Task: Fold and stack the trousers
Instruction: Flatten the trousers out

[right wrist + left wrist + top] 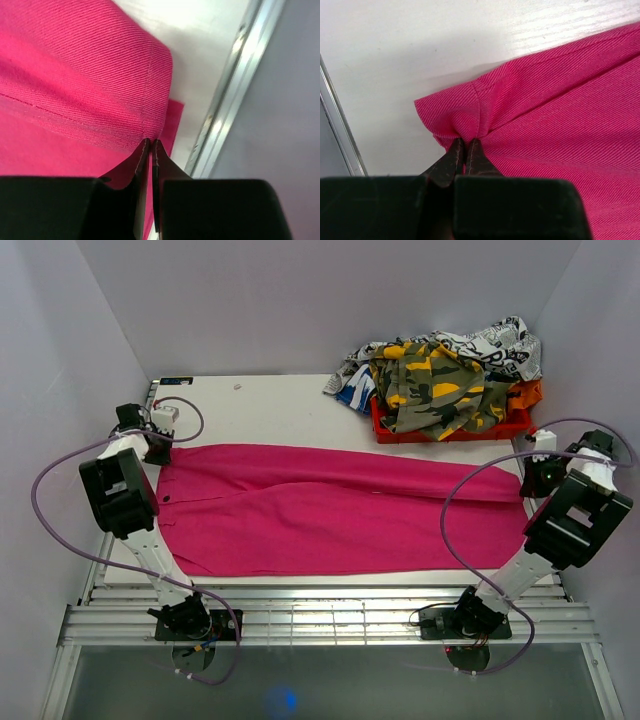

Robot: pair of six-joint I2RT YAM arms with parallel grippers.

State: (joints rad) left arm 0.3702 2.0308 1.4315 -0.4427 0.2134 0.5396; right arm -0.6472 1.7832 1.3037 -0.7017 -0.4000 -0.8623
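Note:
The hot-pink trousers (330, 510) lie spread flat across the white table, nearly from its left edge to its right edge. My left gripper (163, 447) sits at their far left corner. In the left wrist view it (465, 141) is shut on a bunched fold of the pink cloth (555, 115). My right gripper (530, 483) sits at their far right corner. In the right wrist view it (150, 141) is shut on the hemmed corner of the pink cloth (85, 75), lifted a little off the table.
A red bin (450, 425) at the back right holds a heap of clothes, camouflage cloth (435, 385) on top and black-and-white printed cloth behind. A metal rail (235, 95) runs along the table's right edge, close to my right gripper. Grey walls stand on three sides.

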